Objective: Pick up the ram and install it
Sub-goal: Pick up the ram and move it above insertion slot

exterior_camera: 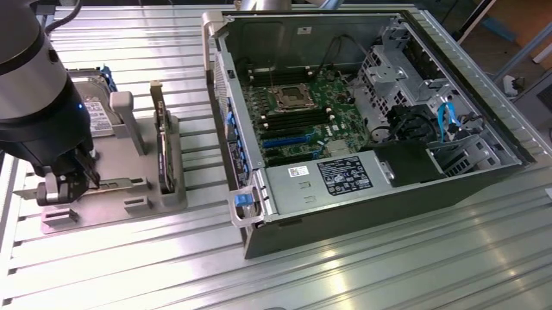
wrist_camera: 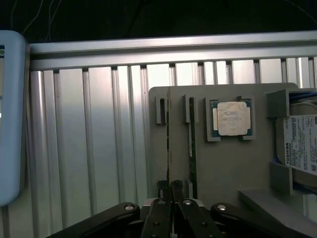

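The arm (exterior_camera: 26,71) is a chunky silver-grey tube with a black joint housing, a tiny blue light (exterior_camera: 80,106) and a black cable (exterior_camera: 62,18) running off it. The gripper (wrist_camera: 171,187) looks mostly black, 2 fingers (wrist_camera: 159,218) on link bars with round shiny pivot pins (wrist_camera: 130,207).

This looks like a robotics lab set up for computer assembly. A heavy industrial robot arm (exterior_camera: 35,84) leans in over a ribbed aluminium-profile table (exterior_camera: 362,271), bench stuff rather than furniture. Across the middle of the table lies a desktop tower case (exterior_camera: 345,223) on its side with the panel off, leaving the motherboard (exterior_camera: 298,113), power supply (exterior_camera: 345,175) and blue data cable (exterior_camera: 444,119) bare. Near the table's edge on the exterior view's left, a grey parts holder (exterior_camera: 108,216) keeps loose components in slots: the ram (wrist_camera: 168,134) on edge, a bare processor (wrist_camera: 232,118) and a Toshiba hard drive (wrist_camera: 299,144).
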{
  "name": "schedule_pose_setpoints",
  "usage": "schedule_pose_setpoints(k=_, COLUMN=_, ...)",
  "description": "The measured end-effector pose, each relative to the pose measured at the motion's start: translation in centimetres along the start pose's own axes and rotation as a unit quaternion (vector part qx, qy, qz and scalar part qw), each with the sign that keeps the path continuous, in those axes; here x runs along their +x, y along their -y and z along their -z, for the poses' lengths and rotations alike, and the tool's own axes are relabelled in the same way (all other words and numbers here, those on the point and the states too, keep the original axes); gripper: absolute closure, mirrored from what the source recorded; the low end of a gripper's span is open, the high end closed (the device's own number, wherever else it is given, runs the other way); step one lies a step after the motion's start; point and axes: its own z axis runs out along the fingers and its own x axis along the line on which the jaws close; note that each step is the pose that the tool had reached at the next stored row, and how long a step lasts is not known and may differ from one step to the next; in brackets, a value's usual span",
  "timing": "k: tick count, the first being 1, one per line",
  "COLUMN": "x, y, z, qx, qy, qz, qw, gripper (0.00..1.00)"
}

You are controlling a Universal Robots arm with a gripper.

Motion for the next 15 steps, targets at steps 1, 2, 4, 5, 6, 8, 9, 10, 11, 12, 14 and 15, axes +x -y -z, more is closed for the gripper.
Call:
schedule_pose_setpoints(k=1, x=0.0, y=0.00, z=0.12, qx=0.0001, qy=0.0000, qz=0.000, qw=1.0000, gripper=0.88)
schedule_pose_setpoints(k=2, x=0.0, y=-0.01, z=0.25, qx=0.0000, qy=0.0000, qz=0.000, qw=1.0000, gripper=0.88)
schedule_pose_setpoints(k=4, x=0.0, y=-0.02, z=0.55, qx=0.0000, qy=0.0000, qz=0.000, qw=1.0000, gripper=0.88)
schedule_pose_setpoints(k=5, x=0.0, y=-0.03, z=0.73, qx=0.0000, qy=0.0000, qz=0.000, qw=1.0000, gripper=0.88)
schedule_pose_setpoints(k=6, x=0.0, y=-0.04, z=0.93, qx=0.0000, qy=0.0000, qz=0.000, qw=1.0000, gripper=0.88)
schedule_pose_setpoints(k=8, x=0.0, y=-0.05, z=1.32, qx=0.0000, qy=0.0000, qz=0.000, qw=1.0000, gripper=0.88)
schedule_pose_setpoints(k=9, x=0.0, y=-0.07, z=1.58, qx=0.0000, qy=0.0000, qz=0.000, qw=1.0000, gripper=0.88)
schedule_pose_setpoints(k=10, x=0.0, y=-0.08, z=1.78, qx=0.0000, qy=0.0000, qz=0.000, qw=1.0000, gripper=0.88)
schedule_pose_setpoints(k=11, x=0.0, y=-0.08, z=1.95, qx=0.0000, qy=0.0000, qz=0.000, qw=1.0000, gripper=0.88)
schedule_pose_setpoints(k=12, x=-0.1, y=-0.09, z=2.12, qx=0.0000, qy=0.0000, qz=0.000, qw=1.0000, gripper=0.88)
schedule_pose_setpoints(k=14, x=-0.1, y=-0.10, z=2.45, qx=0.0000, qy=0.0000, qz=0.000, qw=1.0000, gripper=0.88)
schedule_pose_setpoints(k=15, x=-0.1, y=-0.11, z=2.62, qx=0.0000, qy=0.0000, qz=0.000, qw=1.0000, gripper=0.88)
